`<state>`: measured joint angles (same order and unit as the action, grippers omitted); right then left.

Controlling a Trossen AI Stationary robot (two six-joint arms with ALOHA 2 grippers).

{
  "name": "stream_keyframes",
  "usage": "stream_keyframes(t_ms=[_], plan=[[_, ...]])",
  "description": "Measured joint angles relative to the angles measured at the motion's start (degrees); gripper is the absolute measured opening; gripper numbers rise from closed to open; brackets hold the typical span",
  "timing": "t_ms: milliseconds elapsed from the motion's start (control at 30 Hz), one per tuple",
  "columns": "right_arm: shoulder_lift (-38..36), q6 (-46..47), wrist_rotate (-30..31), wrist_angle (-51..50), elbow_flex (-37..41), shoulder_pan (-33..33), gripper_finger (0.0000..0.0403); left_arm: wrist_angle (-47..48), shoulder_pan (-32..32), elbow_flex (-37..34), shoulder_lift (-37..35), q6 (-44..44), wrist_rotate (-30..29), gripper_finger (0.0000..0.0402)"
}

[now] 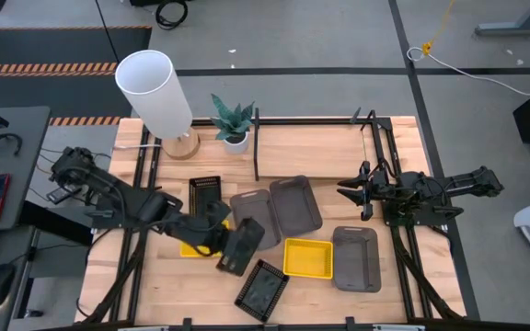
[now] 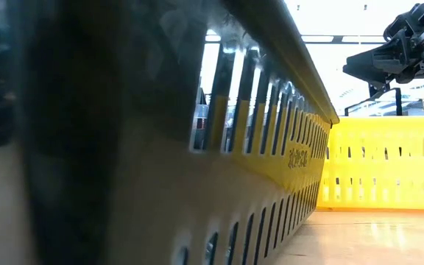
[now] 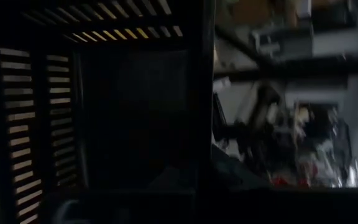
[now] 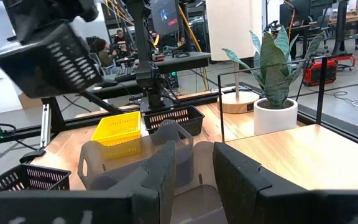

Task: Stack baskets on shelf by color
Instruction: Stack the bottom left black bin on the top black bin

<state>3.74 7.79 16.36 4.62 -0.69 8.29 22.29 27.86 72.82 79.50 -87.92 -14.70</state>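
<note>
My left gripper (image 1: 214, 234) is shut on a black mesh basket (image 1: 240, 248), over the near left part of the table. The right wrist view shows this basket (image 4: 45, 59) up in the air. A yellow basket (image 1: 191, 246) lies under the left gripper and another yellow basket (image 1: 308, 257) lies near the middle. Two more black baskets (image 1: 204, 195) (image 1: 262, 288) rest on the table. Three grey baskets (image 1: 256, 213) (image 1: 294, 204) (image 1: 355, 257) lie flat. The shelf (image 1: 320, 147) stands at the far edge. My right gripper (image 1: 348, 188) (image 4: 194, 177) is open, hovering at the shelf's near side. My left gripper holds the black mesh basket by the rim of one end (image 1: 225, 241). The basket's own dark wall (image 3: 135, 124) fills more than half of the left wrist view and hides the fingers. The basket is lifted clear of the table and hangs tilted.
A white cylindrical lamp (image 1: 159, 97) and a potted plant (image 1: 235, 124) stand at the far left beside the shelf. In the low view, a basket wall (image 2: 160, 162) close to the camera blocks most of the picture. People sit in the room beyond the table's left side (image 4: 104, 46).
</note>
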Motion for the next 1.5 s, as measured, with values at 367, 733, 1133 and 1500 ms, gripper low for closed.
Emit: stream_keyframes(t_ms=[367,733,1133,1500], plan=[[0.0,0.0,0.0,0.0,0.0,0.0,0.0113,21.7,-6.0,0.0,-3.2,-8.9,-2.9,0.0006],[0.0,0.0,0.0,0.0,0.0,0.0,0.0113,40.3,-17.0,0.0,-7.3,-8.5,-4.9,0.0006],[0.0,0.0,0.0,0.0,0.0,0.0,0.0113,45.7,-26.7,0.0,1.0,-3.0,-0.4,0.0006],[0.0,0.0,0.0,0.0,0.0,0.0,0.0113,46.5,-29.9,0.0,10.3,-1.3,1.7,0.0011]])
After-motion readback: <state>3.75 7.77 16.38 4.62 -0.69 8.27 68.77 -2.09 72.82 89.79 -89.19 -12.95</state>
